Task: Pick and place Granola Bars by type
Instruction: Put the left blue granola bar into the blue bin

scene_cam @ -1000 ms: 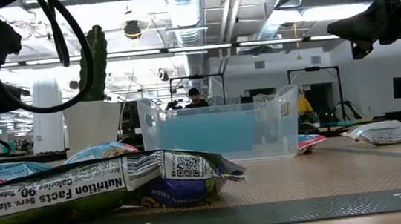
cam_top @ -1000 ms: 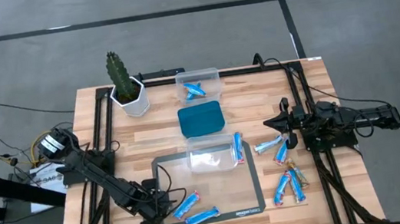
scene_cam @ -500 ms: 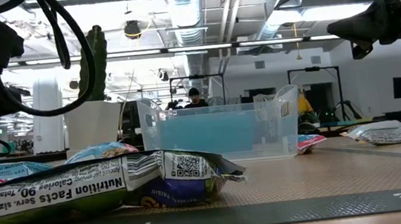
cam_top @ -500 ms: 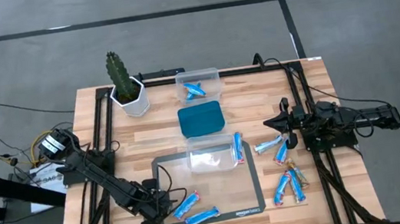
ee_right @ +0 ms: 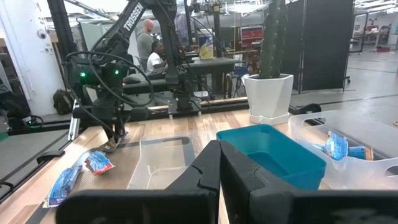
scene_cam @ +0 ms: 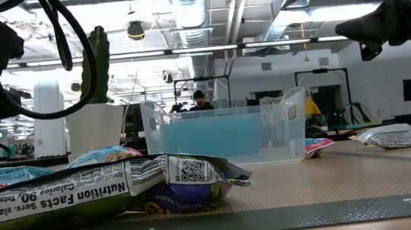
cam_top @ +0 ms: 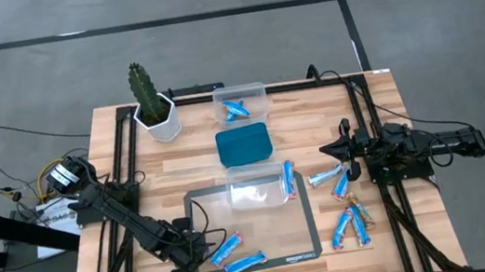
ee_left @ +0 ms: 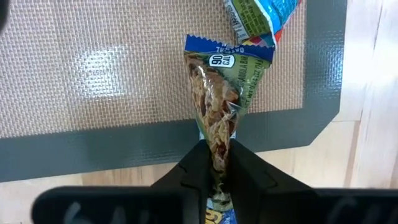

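Showing a wood-slat table [cam_top: 379, 99] on grey floor, with a dark-edged mat [cam_top: 309, 230] at its front. Left tool [ee_left: 216, 163] sits at the mat's front-left corner, fingers pinching the blue granola bar [ee_left: 221, 93]; another bar [cam_top: 244, 263] lies just beside on the mat. More bars [cam_top: 348, 223] lie scattered right of the mat. Right tool [cam_top: 331, 150], pressed together, waits beyond them. Mat edge reads "amazonbasics"; a wrapper [scene_cam: 84, 194] reads "Nutrition Facts", "Calories 90". That wrapper's left end is cut off.
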`<state>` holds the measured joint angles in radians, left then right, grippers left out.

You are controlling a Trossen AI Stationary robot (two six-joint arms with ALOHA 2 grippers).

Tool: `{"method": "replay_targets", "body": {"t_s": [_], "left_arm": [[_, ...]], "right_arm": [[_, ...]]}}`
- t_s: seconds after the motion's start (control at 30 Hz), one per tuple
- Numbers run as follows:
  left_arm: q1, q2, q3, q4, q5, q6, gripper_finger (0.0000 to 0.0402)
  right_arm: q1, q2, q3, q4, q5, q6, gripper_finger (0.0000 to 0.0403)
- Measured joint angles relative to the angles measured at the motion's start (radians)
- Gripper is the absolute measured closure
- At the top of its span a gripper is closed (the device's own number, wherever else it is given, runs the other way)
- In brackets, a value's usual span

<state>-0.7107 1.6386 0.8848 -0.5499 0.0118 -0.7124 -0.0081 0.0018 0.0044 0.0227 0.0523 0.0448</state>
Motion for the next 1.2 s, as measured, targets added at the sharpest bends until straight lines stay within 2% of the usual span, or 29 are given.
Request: {"method": "replay_targets", "body": {"t_s": [0.13, 0.33, 0.6, 0.87, 1.2], "left_arm": [[0.020, -0.021, -0.001, 0.048, -0.005, 0.000, 0.0369], [0.077, -0.114, 0.000, 0.081, -0.107, 0.012, 0.0370], [0.185, -0.270, 0.000, 0.103, -0.337, 0.086, 0.0370], [0.407, -0.390, 0.000, 0.174, -0.491, 0.313, 0.0370], [0.724, -0.411, 0.000, 0.408, -0.489, 0.644, 0.0370]], "right_arm": [[0.000, 0.000, 0.000, 0.000, 0.000, 0.000, 0.0403], [0.000, 0.000, 0.000, 0.000, 0.000, 0.000, 0.0403], [0.000, 0.000, 0.000, 0.000, 0.000, 0.000, 0.0403], [0.000, 0.000, 0.000, 0.000, 0.000, 0.000, 0.0403], [0.000, 0.000, 0.000, 0.000, 0.000, 0.000, 0.0403]]}}
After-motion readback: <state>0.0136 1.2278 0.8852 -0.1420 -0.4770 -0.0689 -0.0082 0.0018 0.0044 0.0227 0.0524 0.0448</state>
